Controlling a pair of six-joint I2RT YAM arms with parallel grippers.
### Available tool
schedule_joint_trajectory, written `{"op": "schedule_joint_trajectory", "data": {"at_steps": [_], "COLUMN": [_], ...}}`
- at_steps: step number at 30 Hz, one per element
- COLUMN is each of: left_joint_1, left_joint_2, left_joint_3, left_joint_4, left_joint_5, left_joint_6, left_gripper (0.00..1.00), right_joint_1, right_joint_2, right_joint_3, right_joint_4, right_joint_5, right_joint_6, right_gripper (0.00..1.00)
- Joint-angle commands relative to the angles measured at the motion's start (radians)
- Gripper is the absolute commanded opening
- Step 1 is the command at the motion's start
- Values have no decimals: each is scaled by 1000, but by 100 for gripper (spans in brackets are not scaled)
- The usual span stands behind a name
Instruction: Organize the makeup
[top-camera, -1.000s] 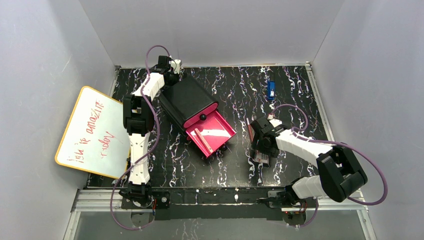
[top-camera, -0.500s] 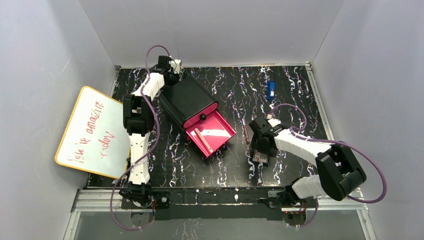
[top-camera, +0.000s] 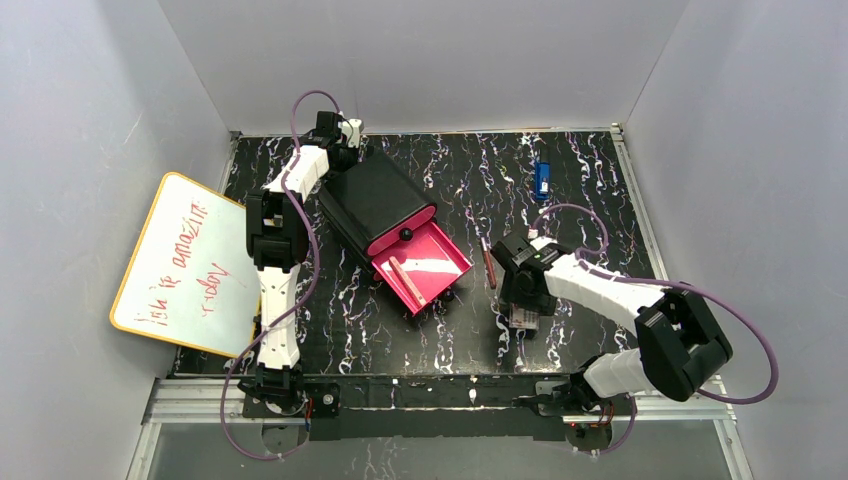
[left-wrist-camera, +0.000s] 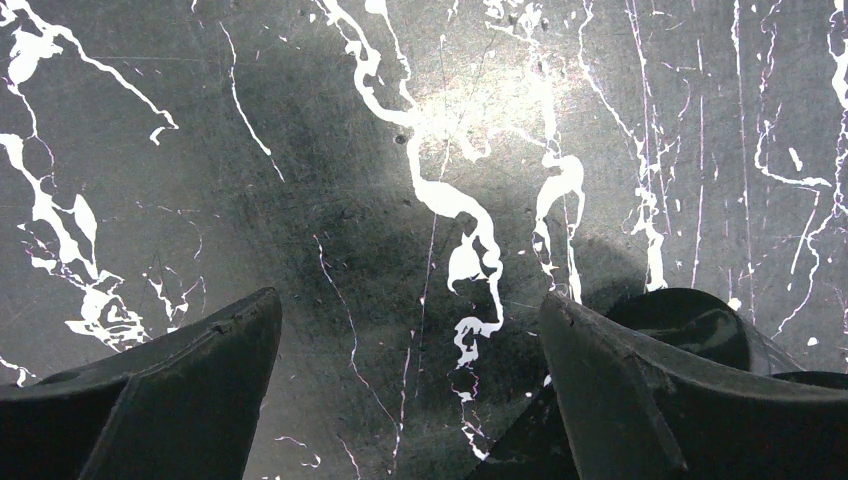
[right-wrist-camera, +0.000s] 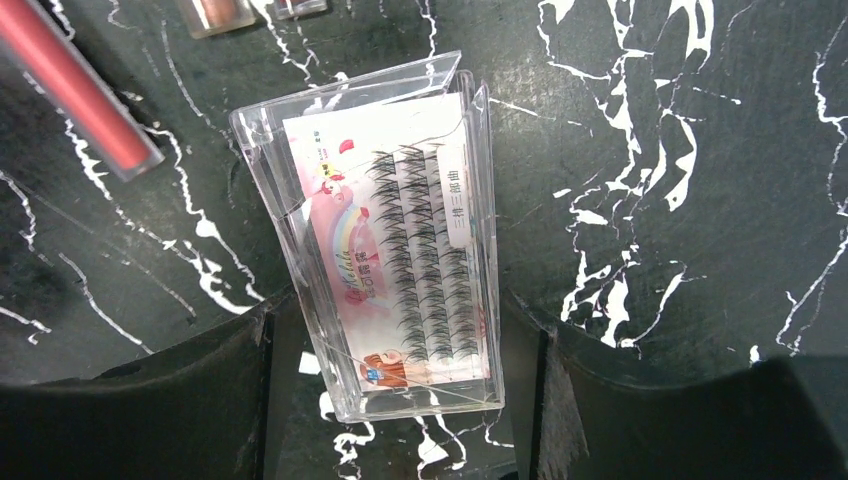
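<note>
Between pink drawer (top-camera: 440, 262) and lash case (right-wrist-camera: 400, 260): red stick (top-camera: 488, 262).

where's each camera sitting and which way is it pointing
Top external: above and behind the bases, looking down on the table; left arm and right arm show whole.
Left wrist: on the left arm, facing down at the marbled table; left gripper fingers frame it, open.
Right wrist: on the right arm, facing down at the lash case, right gripper fingers either side.
Shared: top and right wrist both show the dark-red stick.
</note>
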Motion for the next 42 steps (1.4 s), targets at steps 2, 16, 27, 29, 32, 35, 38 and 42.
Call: {"op": "schedule_joint_trajectory", "data": {"at_steps": [2,16,27,29,32,35,38,42], "left_joint_1": [-20,-20,-21,-21,-20,-20,-20,-21], "left_joint_2": [16,18,24,25,26,25,22,22], "left_joint_3": [30,33,39,40,41,41,39,39], "left_joint_4": [-47,-47,-49,-50,-50,-49,-50,-51], "left_joint_5": [47,48,55,56,59,58,55,54], "left_joint_6": [-2,-2,-5,-5,-5,-5,-4,-2], "left_gripper": [99,98,98,98,99,99,98,98], "right_joint_1": [39,202,323,329,331,331,330,328], "right_joint_2": [-34,27,130,155,188,222,270,316], "right_joint_3": [89,329,559,584,602,621,680,750], "right_joint_4": [-93,-251,-321,-305,-240,-160,-133,-93], "right_joint_5": [57,142,178,176,160,132,102,72], "right_joint_6": [25,80,64,41,-21,-100,-189,-298], "right_gripper": [70,70,71,71,70,70,70,70]}}
